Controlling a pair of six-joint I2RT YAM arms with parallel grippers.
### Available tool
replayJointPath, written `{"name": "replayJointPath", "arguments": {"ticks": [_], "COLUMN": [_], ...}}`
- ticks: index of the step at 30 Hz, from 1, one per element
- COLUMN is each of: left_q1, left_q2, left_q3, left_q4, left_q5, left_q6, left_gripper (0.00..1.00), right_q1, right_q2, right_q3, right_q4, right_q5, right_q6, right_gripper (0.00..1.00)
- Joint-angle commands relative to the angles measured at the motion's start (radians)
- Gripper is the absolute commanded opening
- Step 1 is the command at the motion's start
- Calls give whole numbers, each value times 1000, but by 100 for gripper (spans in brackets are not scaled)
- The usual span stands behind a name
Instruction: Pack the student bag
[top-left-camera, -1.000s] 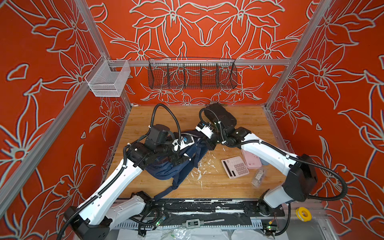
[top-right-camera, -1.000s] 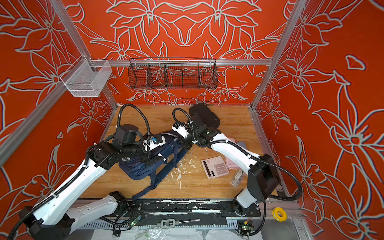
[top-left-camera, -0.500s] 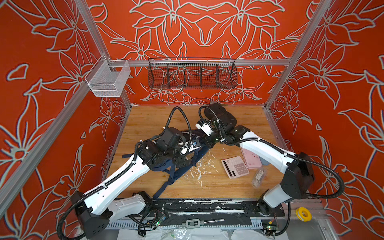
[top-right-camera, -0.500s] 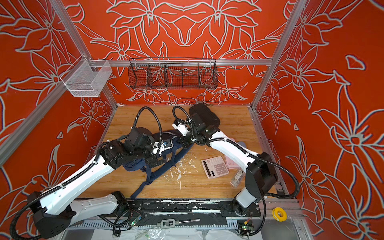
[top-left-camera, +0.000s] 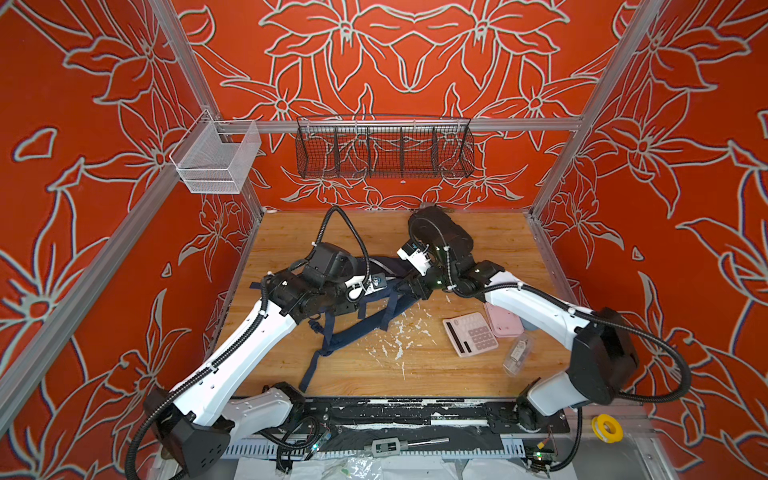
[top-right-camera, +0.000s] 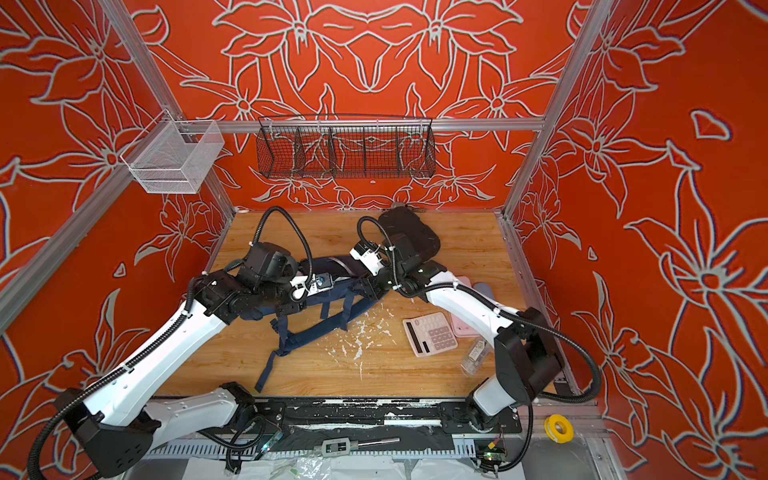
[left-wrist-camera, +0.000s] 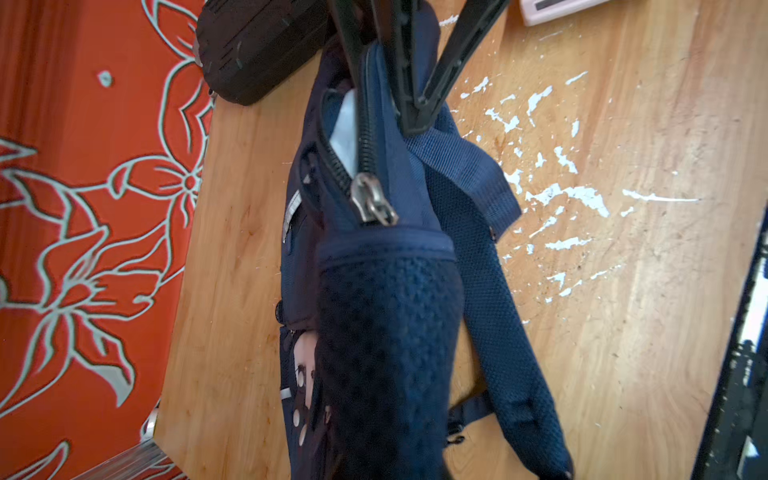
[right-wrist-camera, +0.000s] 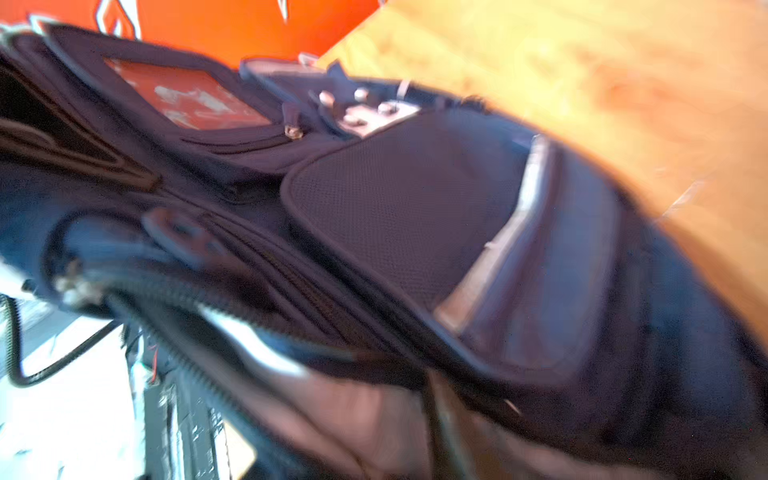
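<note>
1. Since a second ago, swung the left gripper (top-left-camera: 361, 299) in over the bag (top-left-camera: 395, 268) and clamped it shut, seemingly on fabric beside the mesh pocket (left-wrist-camera: 386, 332), fingertips hidden; spread the right gripper (top-left-camera: 417, 286) apart, bag rim between its jaws.
2. Near right, on the table (top-left-camera: 415, 374): calculator (top-left-camera: 469, 334), pink case (top-left-camera: 505, 324), clear packet (top-left-camera: 517, 355), all outside the bag.
3. Middle: bag propped on edge between the two grippers, zip (left-wrist-camera: 372, 203) part open, straps (top-left-camera: 332, 345) trailing nearward.
4. Far: black case (top-left-camera: 440, 232), outside too.
5. Packing hardly begun, by the look; contents unseen.
</note>
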Motion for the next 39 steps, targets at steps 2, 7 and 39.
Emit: {"name": "replayJointPath", "arguments": {"ticks": [2, 7, 39], "left_q1": [28, 31, 29], "left_q2": [22, 49, 94], "left_q3": [56, 68, 42], "left_q4": [-85, -59, 25], "left_q5": [234, 260, 445], "left_q6": [60, 36, -96], "left_gripper": [0, 0, 0], "right_q1": [-11, 40, 246], "right_q2": [-213, -329, -196], "right_q3": [-150, -134, -264], "right_q4": [287, 206, 373], "right_q5": [85, 187, 212], "right_q6": [26, 201, 554], "right_gripper": [61, 53, 43]}}
